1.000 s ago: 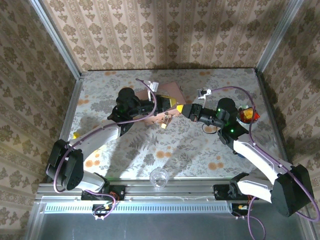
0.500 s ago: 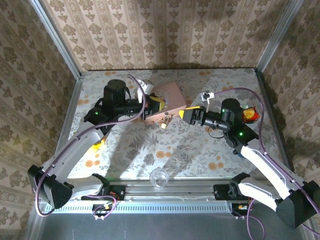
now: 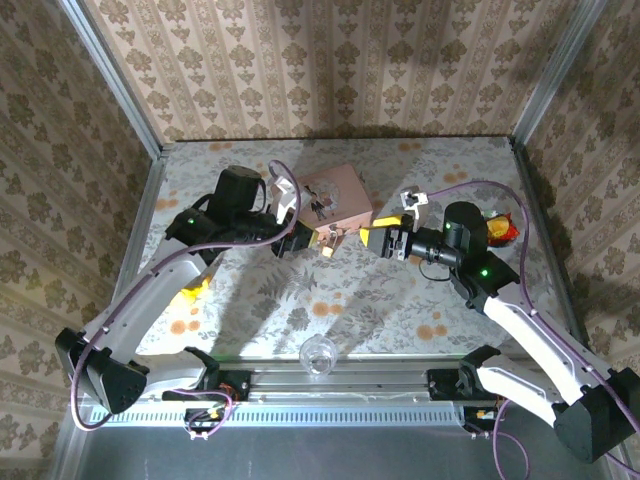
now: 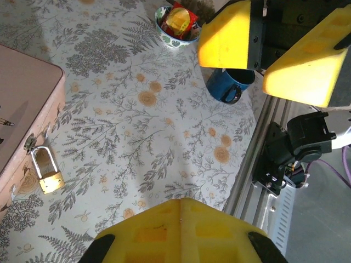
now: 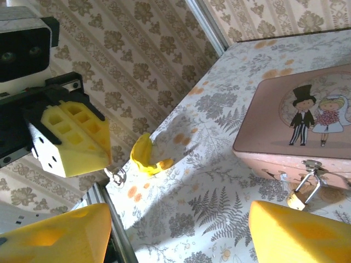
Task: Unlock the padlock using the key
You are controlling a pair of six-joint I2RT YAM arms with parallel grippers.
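Two-arm key-and-padlock set-up seen from above and from both wrists. The left gripper (image 4: 181, 207) has its yellow pads pressed together with no gap between them. In the right wrist view a thin dark metal piece with a small ring, read here as the key (image 5: 116, 175), juts from their tips, so the grip is on the key. The right gripper (image 5: 178, 223) stands wide, its two yellow fingers well apart with nothing between them.

The padlock (image 5: 298, 198) hangs at the front edge of the pink box (image 5: 274, 129), whose lid bears a picture of a top-hatted figure and a bride. The silvery shackle is looped through the box's latch and looks seated in the brass body, which lies low against the patterned table (image 4: 164, 126).

In the top view the padlock lies between the two grippers. The key is apart from it and nothing shows in its keyhole end.

Other items:
- a curved yellow object (image 5: 143, 156) on the left part of the table
- a small bowl (image 4: 163, 27) holding a red packet, and a blue mug (image 4: 230, 85) near it, on the right part
- a clear glass (image 3: 318, 355) at the near edge — between the two arm bases
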